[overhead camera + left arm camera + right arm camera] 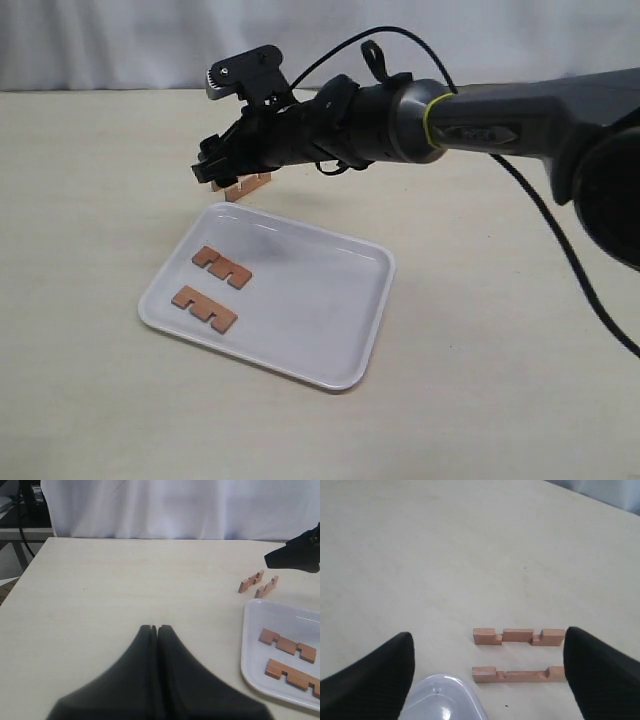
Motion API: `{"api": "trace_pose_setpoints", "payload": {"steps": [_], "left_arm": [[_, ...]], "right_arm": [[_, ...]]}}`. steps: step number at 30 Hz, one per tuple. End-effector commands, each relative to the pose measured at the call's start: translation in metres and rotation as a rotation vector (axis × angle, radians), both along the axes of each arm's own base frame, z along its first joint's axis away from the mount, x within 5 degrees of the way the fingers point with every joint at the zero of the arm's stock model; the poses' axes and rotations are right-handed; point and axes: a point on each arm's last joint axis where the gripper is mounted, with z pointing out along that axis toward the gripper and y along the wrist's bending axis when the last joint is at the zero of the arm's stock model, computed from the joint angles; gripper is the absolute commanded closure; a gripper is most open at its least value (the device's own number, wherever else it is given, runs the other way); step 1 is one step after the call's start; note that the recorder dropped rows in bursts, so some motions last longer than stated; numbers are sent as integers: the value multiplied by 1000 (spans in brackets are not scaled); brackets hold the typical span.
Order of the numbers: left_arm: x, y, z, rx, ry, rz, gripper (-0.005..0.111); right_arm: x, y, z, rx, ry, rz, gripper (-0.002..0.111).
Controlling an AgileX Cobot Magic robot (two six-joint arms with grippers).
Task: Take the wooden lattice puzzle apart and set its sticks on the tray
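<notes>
No assembled lattice puzzle shows; its four sticks lie apart. Two notched sticks (222,267) (204,308) lie flat at the left end of the white tray (365,335). Two more sticks (519,635) (519,674) stand on edge, side by side, on the table just behind the tray's far corner (442,700). My right gripper (489,640) hovers open above this pair with nothing held, its fingertips (580,645) spread wider than the sticks' length. In the exterior view it (212,172) hangs over the standing sticks (250,185). My left gripper (157,628) is shut and empty over bare table.
The right arm (450,115) stretches across the table from the right, its cable looping above and behind. The left wrist view shows the tray (250,650) to one side, both table sticks (251,581) (266,587), and the right gripper (295,555). A white curtain backs the table.
</notes>
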Motion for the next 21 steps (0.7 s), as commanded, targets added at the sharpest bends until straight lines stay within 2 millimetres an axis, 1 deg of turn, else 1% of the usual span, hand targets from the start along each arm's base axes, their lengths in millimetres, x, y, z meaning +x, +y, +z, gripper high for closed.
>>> {"api": "trace_pose_setpoints", "payload": {"steps": [1, 5, 8, 10, 11, 15, 16, 21], "left_arm": [[0, 0, 0, -3, -6, -7, 107], [0, 0, 0, -3, -6, -7, 107], [0, 0, 0, -3, -6, -7, 107], [0, 0, 0, -3, -6, -7, 107], [0, 0, 0, -3, -6, -7, 107], [0, 0, -1, -5, -1, -6, 107], [0, 0, -1, -5, -1, -6, 107], [0, 0, -1, -5, -1, -6, 107]], "right_arm": [[8, 4, 2, 3, 17, 32, 32], [11, 2, 11, -85, 49, 56, 32], [14, -2, 19, -191, 94, 18, 32], [16, -6, 20, -274, 142, -26, 32], [17, -5, 22, -293, 149, -37, 32], [18, 1, 15, -328, 197, -35, 31], [18, 3, 12, -327, 199, -31, 30], [21, 6, -5, -288, 224, -39, 15]]}}
